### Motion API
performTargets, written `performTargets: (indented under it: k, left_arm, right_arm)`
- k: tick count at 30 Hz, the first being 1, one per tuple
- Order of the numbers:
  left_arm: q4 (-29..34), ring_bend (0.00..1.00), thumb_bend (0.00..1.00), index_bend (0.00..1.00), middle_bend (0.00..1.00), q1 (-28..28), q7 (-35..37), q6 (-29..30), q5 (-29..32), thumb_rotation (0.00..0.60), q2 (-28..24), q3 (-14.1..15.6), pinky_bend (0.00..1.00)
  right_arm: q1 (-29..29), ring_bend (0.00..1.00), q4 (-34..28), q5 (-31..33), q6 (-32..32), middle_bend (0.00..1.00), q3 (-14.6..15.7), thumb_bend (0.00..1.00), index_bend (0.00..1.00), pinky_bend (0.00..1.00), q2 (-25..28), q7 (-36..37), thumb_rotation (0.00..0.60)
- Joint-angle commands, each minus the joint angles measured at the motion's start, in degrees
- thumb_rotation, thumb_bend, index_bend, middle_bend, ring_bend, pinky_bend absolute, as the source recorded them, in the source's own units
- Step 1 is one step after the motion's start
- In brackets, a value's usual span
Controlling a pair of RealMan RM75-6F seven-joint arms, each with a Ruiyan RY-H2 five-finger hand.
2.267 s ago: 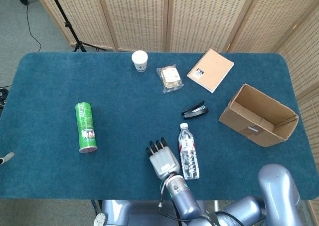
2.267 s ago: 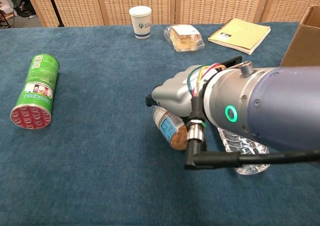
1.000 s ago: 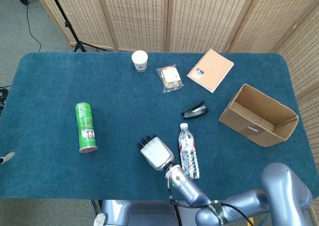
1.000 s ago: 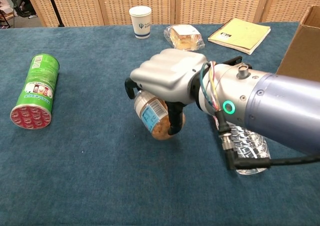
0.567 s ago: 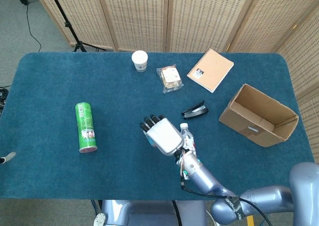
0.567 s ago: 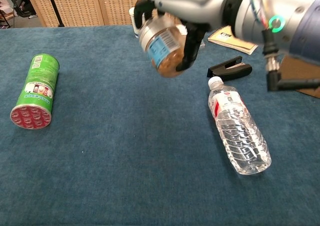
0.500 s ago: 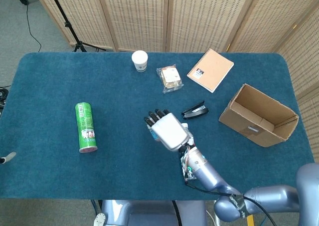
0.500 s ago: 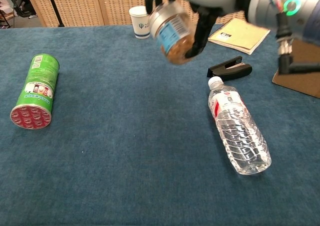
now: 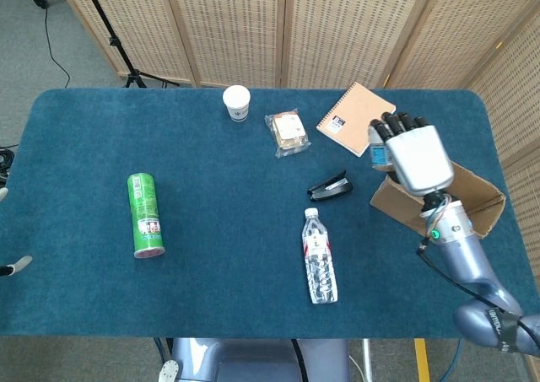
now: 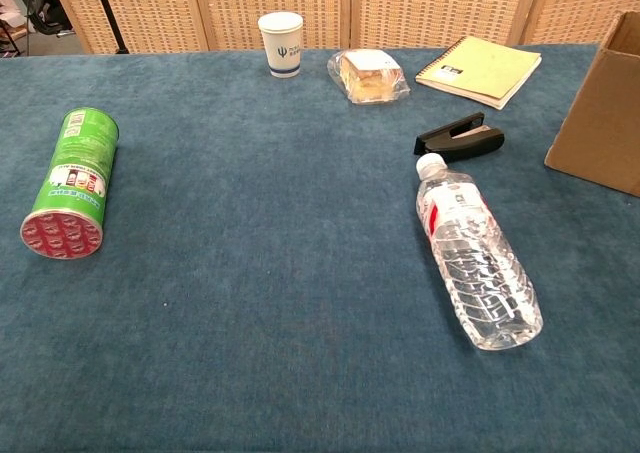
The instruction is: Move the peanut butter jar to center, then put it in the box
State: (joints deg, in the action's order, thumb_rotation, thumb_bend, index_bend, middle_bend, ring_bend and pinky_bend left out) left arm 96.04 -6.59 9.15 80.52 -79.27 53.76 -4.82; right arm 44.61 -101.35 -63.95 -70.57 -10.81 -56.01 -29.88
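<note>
In the head view my right hand (image 9: 415,157) hangs over the left end of the open cardboard box (image 9: 460,203) at the table's right side. It grips the peanut butter jar (image 9: 379,155), of which the left side shows past the fingers, with lid, blue label and brown contents; the hand hides the remainder. The chest view shows neither hand nor jar, only the box's side wall (image 10: 603,103) at the right edge. A small grey tip (image 9: 15,265) at the far left edge of the head view looks like part of my left hand; its fingers cannot be made out.
A green can (image 9: 146,214) lies on the left of the blue table. A water bottle (image 9: 320,255) lies at centre front, a black stapler (image 9: 330,185) behind it. A paper cup (image 9: 237,103), a wrapped snack (image 9: 288,131) and a notebook (image 9: 355,118) line the back.
My right hand lifted the jar off the table beside the bottle and carried it right and back, from the centre to above the box. It has left the chest view.
</note>
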Motion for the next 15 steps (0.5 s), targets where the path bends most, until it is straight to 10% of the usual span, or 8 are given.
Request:
performTargets:
  k: [1,15]
  left_arm:
    - [0.1,0.00,0.00,0.00,0.00,0.0,-0.2,-0.1,0.2,0.600,0.0,0.0,0.03]
    - [0.5,0.00,0.00,0.00,0.00,-0.4,-1.7,-1.0,0.1,0.600,0.2,0.2,0.03]
  right_arm:
    - [-3.9,0.44,5.5,-4.9,2.5,0.58,4.0,0.40,0.61,0.44,3.0,3.9,0.600]
    - [-7.4,0.43,21.6,-15.3,5.2,0.55,8.5,0.40,0.61,0.44,-2.9,9.1,0.600]
